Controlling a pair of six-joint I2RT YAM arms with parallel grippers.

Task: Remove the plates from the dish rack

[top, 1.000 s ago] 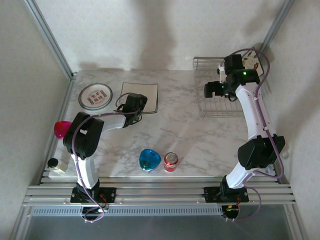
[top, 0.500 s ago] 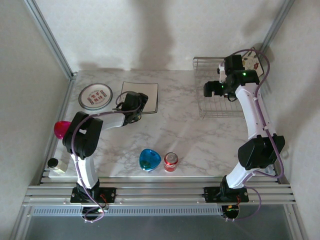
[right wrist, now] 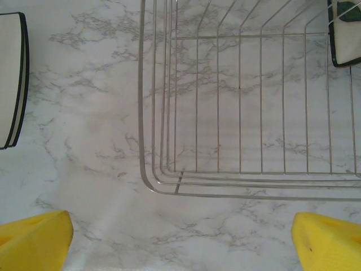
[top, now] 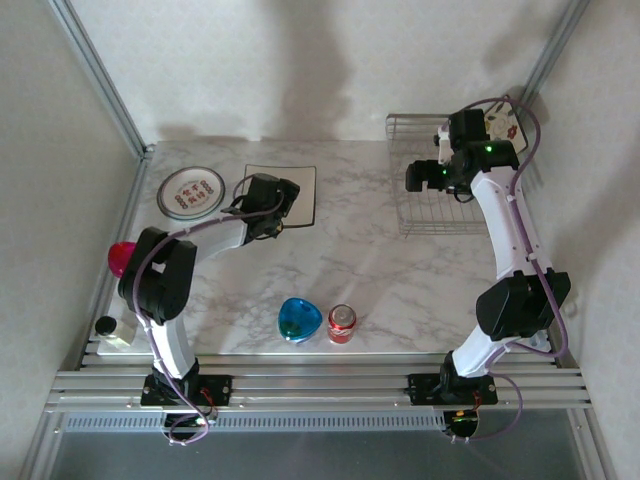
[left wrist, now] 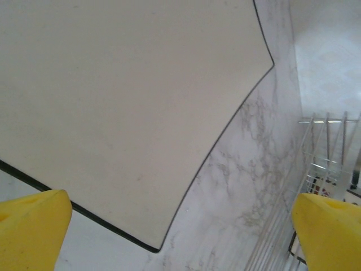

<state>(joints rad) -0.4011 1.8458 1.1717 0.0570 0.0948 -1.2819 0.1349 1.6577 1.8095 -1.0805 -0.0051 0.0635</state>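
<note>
The silver wire dish rack (top: 432,190) stands at the back right of the marble table. A patterned plate (top: 505,124) leans in its far right corner, and its edge (right wrist: 345,33) shows past the rack's wires (right wrist: 248,113). A round plate with red marks (top: 192,192) lies at the back left. Beside it lies a square cream plate (top: 292,185), (left wrist: 124,101), (right wrist: 11,79). My left gripper (top: 272,208), (left wrist: 180,237) hovers open over that square plate's near part, holding nothing. My right gripper (top: 422,178), (right wrist: 180,243) is open and empty above the rack's left front corner.
A glossy blue bowl (top: 300,320) and a red can (top: 342,323) sit near the front middle. A pink bowl (top: 122,258) and a small bottle (top: 110,330) are at the left edge. Frame posts and walls close in the back corners.
My left gripper finished opening, leaving the square plate on the table, and lifted slightly towards the back while its elbow swung left. The right gripper barely moved.
</note>
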